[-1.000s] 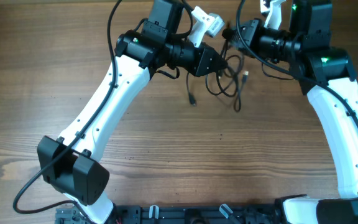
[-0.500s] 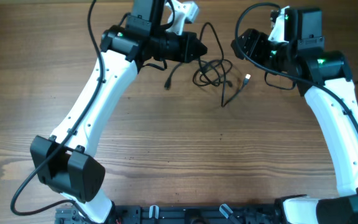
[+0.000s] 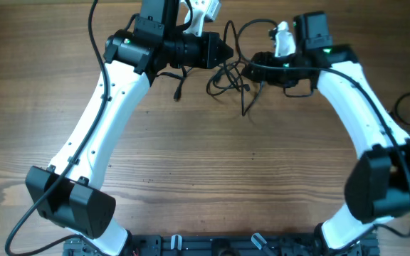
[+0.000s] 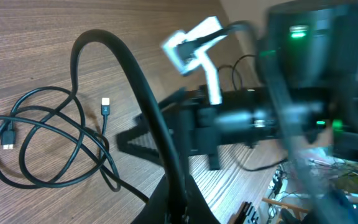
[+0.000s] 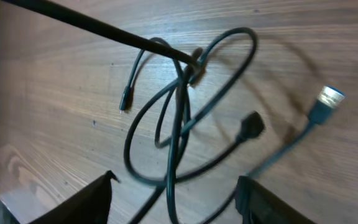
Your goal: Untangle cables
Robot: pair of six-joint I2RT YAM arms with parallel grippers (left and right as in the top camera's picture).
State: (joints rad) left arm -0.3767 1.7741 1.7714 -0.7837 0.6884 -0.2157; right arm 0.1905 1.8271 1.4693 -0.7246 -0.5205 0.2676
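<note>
Wooden table point(image 3: 191, 163) spreads under 2 white arms whose tips meet near its far edge. The left gripper point(image 3: 224, 51) is pinched narrow on 1 strand of the cables point(image 3: 228, 80). In its wrist view that strand rises from between the fingers and arcs over to the left. The right gripper point(image 5: 176, 180) stands wide and holds nothing, its fingers either side of the tangle below it. Between the 2 grippers the cables hang in overlapping loops above the wood. 1 silver-tipped plug point(image 5: 324, 99) and 1 black plug point(image 5: 250, 124) hang beside the knot.
</note>
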